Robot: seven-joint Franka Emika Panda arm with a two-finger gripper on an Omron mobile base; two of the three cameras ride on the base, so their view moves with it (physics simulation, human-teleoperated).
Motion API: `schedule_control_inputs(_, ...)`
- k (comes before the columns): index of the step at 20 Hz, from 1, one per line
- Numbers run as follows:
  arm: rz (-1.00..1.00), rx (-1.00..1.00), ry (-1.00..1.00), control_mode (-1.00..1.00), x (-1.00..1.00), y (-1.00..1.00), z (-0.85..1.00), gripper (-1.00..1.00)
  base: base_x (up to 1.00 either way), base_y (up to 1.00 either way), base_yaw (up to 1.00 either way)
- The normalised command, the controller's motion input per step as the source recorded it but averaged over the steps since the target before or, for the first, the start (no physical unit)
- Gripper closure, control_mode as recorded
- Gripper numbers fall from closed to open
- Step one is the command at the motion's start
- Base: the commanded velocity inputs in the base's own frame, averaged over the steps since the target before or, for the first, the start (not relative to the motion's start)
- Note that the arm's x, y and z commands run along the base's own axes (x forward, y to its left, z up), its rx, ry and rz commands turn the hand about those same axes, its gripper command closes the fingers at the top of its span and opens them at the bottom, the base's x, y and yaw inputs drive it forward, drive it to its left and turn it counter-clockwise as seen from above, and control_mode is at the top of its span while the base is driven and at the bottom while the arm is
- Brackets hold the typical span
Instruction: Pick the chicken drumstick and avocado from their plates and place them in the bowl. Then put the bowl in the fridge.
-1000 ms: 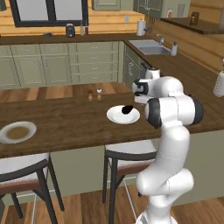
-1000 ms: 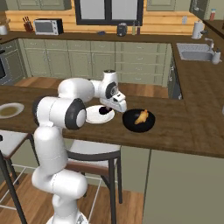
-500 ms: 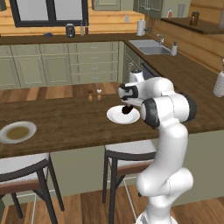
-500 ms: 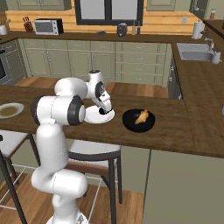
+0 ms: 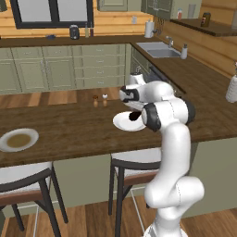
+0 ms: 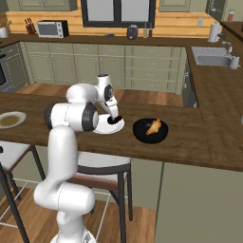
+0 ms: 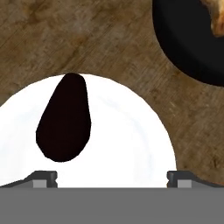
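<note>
Hand (image 7: 111, 177) wide above avocado (image 7: 64, 118), white plate (image 7: 131, 140).

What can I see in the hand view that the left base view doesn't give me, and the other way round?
The hand view alone gives the black bowl with the chicken drumstick inside, and the open gripper with its fingertips wide apart. The left base view alone gives the white plate of brown soup far along the counter, two stools and the sink. Both share the white plate and the dark avocado lying on it.
</note>
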Motion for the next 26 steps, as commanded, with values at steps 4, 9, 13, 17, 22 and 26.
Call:
schedule_control_inputs(4,-0.07,0.00,0.05,-1.00,0.37,0.00,-0.25,-1.00,0.00,0.00,0.00)
schedule_control_inputs(9,-0.01,0.00,0.04,-1.00,0.16,0.00,-0.24,-1.00,0.00,0.00,0.00)
schedule_control_inputs(13,0.00,0.00,0.00,-1.00,0.34,0.00,-0.21,-1.00,0.00,0.00,0.00)
schedule_control_inputs(17,0.00,0.00,0.00,-1.00,0.29,0.00,-0.40,-1.00,0.00,0.00,0.00)
schedule_control_inputs(22,0.00,0.00,0.00,-1.00,0.13,0.00,-0.30,-1.00,0.00,0.00,0.00)
schedule_control_inputs(26,0.00,0.00,0.00,-1.00,0.00,0.00,-0.27,-1.00,0.00,0.00,0.00)
